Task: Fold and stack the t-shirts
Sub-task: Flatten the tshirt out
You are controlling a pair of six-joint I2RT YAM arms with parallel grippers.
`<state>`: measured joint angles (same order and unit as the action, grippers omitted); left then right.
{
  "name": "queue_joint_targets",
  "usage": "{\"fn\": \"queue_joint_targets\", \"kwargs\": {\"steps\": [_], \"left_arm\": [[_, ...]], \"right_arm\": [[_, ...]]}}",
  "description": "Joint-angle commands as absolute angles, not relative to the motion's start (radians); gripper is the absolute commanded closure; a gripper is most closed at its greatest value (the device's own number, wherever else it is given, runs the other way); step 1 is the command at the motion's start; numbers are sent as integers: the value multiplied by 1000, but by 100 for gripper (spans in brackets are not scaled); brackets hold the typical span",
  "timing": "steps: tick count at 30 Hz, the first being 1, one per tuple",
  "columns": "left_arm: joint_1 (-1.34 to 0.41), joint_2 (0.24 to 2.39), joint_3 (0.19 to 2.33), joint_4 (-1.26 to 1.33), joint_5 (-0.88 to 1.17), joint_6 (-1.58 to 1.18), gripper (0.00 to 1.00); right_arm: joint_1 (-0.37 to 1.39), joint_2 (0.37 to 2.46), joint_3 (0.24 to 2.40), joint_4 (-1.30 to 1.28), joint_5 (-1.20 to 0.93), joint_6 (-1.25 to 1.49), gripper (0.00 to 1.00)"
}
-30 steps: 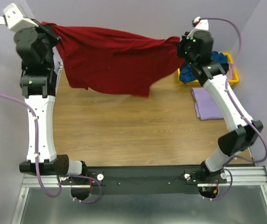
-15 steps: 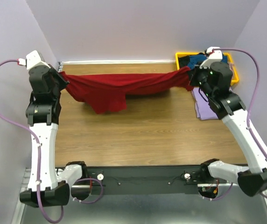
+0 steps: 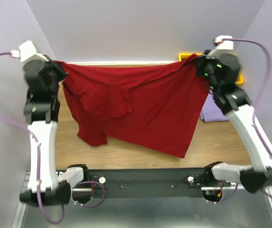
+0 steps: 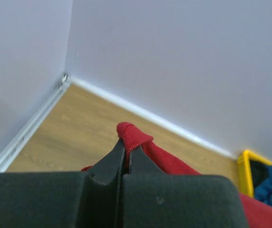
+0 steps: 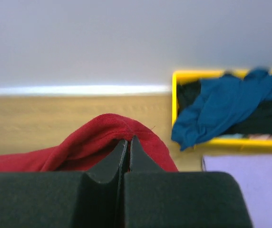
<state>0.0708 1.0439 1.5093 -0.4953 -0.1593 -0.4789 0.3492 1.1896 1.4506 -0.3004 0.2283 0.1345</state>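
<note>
I log, near to far:
- Left gripper [image 4: 126,148]: black jaws pinched on a ribbed hem of the dark red t-shirt [image 3: 140,107].
- Right gripper [image 5: 128,141]: clamped on its other corner.
- The shirt: soft cloth, hangs spread over the wood-grain table [image 3: 221,138], left of the yellow plastic tray [image 5: 174,95].
- Lavender t-shirt [image 5: 255,185]: flat, just before the tray.
- Teal blue t-shirt [image 5: 221,107]: crumpled inside the tray.

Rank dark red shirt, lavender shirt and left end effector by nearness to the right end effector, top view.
1. Dark red shirt: pinched in the right end effector.
2. Lavender shirt: lying at the right.
3. Left end effector: far left.
</note>
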Motion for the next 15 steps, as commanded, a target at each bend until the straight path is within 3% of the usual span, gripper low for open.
{"fn": "queue_joint_targets", "kwargs": {"steps": [1, 4, 5, 7, 8, 10, 15], "left_arm": [[80, 1236, 1407, -413, -106, -476, 100], [80, 1381, 1365, -356, -89, -472, 90], [80, 1417, 1364, -341, -84, -477, 88], [80, 1503, 1342, -293, -84, -483, 76], [81, 1531, 1338, -263, -87, -488, 63], [81, 1596, 1351, -270, -89, -489, 48], [80, 1572, 1234, -244, -48, -503, 30]], "right_arm": [[341, 1394, 1428, -328, 281, 144, 93], [341, 1550, 1437, -330, 270, 161, 86], [341, 1596, 1449, -333, 258, 160, 70], [341, 1692, 1485, -345, 244, 164, 55], [341, 1713, 1496, -363, 236, 179, 46], [342, 1738, 1514, -380, 201, 196, 41], [342, 1706, 1457, -380, 123, 224, 39]]}}
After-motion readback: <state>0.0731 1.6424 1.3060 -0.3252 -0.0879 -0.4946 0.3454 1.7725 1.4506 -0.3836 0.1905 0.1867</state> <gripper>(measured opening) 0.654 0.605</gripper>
